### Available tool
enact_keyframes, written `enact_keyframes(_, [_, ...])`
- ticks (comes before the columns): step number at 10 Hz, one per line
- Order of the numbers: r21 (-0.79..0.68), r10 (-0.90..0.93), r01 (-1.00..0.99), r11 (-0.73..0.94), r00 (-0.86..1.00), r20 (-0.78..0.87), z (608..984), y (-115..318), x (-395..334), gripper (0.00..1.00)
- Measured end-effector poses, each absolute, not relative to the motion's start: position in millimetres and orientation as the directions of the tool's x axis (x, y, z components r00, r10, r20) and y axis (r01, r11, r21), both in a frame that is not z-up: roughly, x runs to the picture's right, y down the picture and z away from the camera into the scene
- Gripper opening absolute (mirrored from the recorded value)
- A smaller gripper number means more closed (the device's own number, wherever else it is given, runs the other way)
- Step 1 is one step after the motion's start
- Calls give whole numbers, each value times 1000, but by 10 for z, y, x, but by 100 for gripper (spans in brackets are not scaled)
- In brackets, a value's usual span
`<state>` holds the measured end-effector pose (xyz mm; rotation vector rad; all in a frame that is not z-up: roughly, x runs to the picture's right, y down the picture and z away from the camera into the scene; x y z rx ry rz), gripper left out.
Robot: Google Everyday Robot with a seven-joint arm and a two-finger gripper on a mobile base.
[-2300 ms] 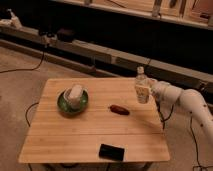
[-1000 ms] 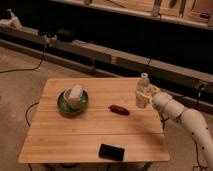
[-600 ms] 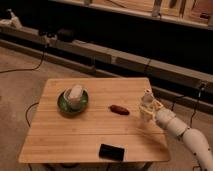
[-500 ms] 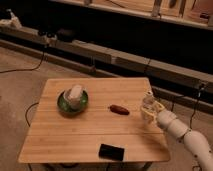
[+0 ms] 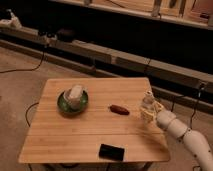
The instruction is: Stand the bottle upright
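Wooden counter point(image 5: 75, 135), dim room. Green bowl point(image 5: 61, 103) holds something pale. Gripper point(image 5: 149, 112) at right edge, fingers point(image 5: 155, 107) clamped on the upright bottle point(image 5: 147, 100).

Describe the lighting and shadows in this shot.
Camera view: dim, warm light; the table is the brightest area and the background behind it is nearly black; the gripper, by the bottle at the table's right edge, shows pale; no glare anywhere.
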<state>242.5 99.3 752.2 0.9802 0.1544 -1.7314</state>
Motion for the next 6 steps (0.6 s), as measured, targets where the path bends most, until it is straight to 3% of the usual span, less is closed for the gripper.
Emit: enact_keyframes(6, [278, -590, 837, -472, -65, -805, 7408, 833, 2253, 0])
